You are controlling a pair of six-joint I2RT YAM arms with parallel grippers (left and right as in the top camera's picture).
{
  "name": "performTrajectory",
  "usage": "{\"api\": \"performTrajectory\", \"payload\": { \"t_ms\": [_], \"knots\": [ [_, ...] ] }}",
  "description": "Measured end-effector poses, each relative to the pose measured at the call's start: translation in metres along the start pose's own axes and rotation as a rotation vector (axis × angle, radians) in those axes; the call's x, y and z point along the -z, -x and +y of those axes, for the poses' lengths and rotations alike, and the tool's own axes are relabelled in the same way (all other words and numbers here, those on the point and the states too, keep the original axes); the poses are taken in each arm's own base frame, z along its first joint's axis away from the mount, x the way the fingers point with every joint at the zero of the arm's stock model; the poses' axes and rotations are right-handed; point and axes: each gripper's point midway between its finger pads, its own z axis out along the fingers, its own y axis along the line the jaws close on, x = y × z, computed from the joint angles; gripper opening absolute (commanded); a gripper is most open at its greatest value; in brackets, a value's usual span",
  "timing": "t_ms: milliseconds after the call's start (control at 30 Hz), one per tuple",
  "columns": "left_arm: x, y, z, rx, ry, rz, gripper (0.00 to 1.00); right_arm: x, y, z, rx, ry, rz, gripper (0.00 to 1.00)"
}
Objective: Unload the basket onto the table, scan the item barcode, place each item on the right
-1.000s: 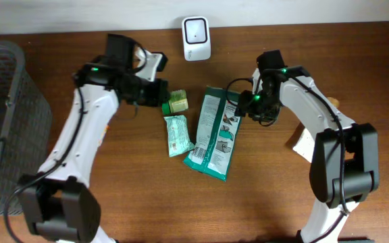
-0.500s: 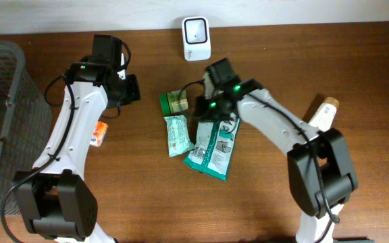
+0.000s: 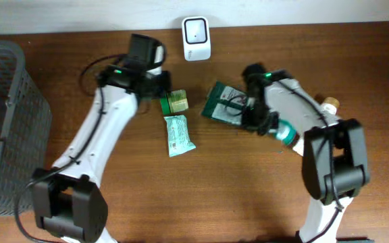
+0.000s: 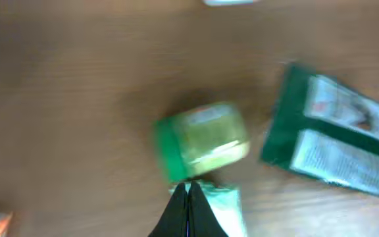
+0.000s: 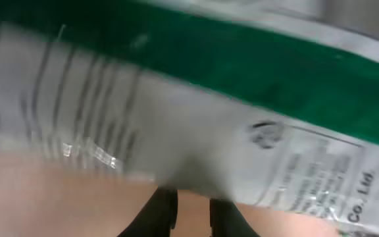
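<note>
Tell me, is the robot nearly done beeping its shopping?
Not nearly. Done: the right hand seems to have pinched the big green packet. In hand: that packet is apart from the white scanner, not facing it yet. Left: showing its barcode to the scanner. The left hand is shut and empty beside the green jar, and a small packet lies on the table.

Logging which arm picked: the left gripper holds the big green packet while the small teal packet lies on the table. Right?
Not quite: the overhead view shows the right gripper holding the big green packet; the left gripper is shut, empty, by the green jar. The small teal packet does lie on the table.
</note>
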Motion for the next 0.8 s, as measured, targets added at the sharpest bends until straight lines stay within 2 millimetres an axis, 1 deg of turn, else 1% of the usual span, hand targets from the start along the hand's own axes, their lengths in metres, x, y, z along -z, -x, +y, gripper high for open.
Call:
{"api": "performTrajectory", "payload": {
  "t_ms": [33,67,100,133,167,200,233,267,300,333,367,400,433,467,500,567,633,667,700,767,800],
  "knots": [
    [0.000,0.005,-0.028,-0.062,-0.047,-0.038,0.00,0.000,0.014,-0.012,-0.039,0.009,-0.031,0.20],
    [0.000,0.008,-0.051,-0.109,-0.088,-0.067,0.00,0.001,0.023,-0.017,-0.058,0.020,-0.056,0.20],
    [-0.001,0.011,-0.073,-0.157,-0.135,-0.095,0.00,0.001,0.031,-0.026,-0.086,0.027,-0.074,0.22],
    [-0.009,0.009,-0.101,-0.230,-0.202,-0.111,0.00,0.002,0.038,-0.031,-0.101,0.057,-0.083,0.23],
    [-0.017,0.005,-0.110,-0.261,-0.228,-0.103,0.00,0.003,0.040,-0.034,-0.103,0.111,-0.073,0.25],
    [-0.032,0.008,-0.123,-0.299,-0.267,-0.129,0.00,0.007,0.042,-0.034,-0.100,0.183,-0.064,0.29],
    [-0.046,0.008,-0.130,-0.324,-0.292,-0.134,0.00,0.024,0.047,-0.039,-0.110,0.278,-0.085,0.34],
    [-0.057,0.011,-0.135,-0.343,-0.312,-0.157,0.00,0.048,0.053,-0.048,-0.120,0.338,-0.138,0.43],
    [-0.069,0.015,-0.145,-0.387,-0.354,-0.191,0.00,0.079,0.058,-0.061,-0.135,0.385,-0.215,0.48],
    [-0.077,0.014,-0.151,-0.423,-0.386,-0.204,0.05,0.111,0.060,-0.073,-0.145,0.411,-0.294,0.50],
    [-0.084,0.014,-0.159,-0.458,-0.416,-0.227,0.12,0.134,0.057,-0.083,-0.149,0.425,-0.346,0.51],
    [-0.097,0.011,-0.166,-0.495,-0.441,-0.236,0.18,0.153,0.052,-0.092,-0.153,0.430,-0.388,0.52],
    [-0.106,0.005,-0.170,-0.512,-0.451,-0.231,0.20,0.163,0.047,-0.095,-0.152,0.435,-0.403,0.53],
    [-0.124,-0.004,-0.179,-0.552,-0.469,-0.233,0.22,0.162,0.045,-0.095,-0.144,0.438,-0.394,0.53],
    [-0.140,-0.024,-0.189,-0.589,-0.482,-0.195,0.23,0.160,0.044,-0.094,-0.139,0.437,-0.387,0.54],
    [-0.155,-0.052,-0.209,-0.666,-0.487,-0.158,0.23,0.159,0.042,-0.094,-0.137,0.436,-0.378,0.54],
    [-0.163,-0.071,-0.222,-0.721,-0.482,-0.136,0.24,0.158,0.038,-0.094,-0.137,0.433,-0.362,0.55],
    [-0.167,-0.082,-0.223,-0.736,-0.478,-0.107,0.25,0.157,0.037,-0.094,-0.139,0.433,-0.356,0.58],
    [-0.168,-0.089,-0.220,-0.731,-0.475,-0.071,0.25,0.156,0.035,-0.094,-0.139,0.432,-0.348,0.59],
    [-0.165,-0.097,-0.215,-0.661,-0.463,0.015,0.21,0.149,0.031,-0.094,-0.146,0.431,-0.326,0.59],
    [-0.163,-0.099,-0.209,-0.591,-0.448,0.072,0.18,0.144,0.029,-0.094,-0.153,0.431,-0.311,0.59]
  ]
}}
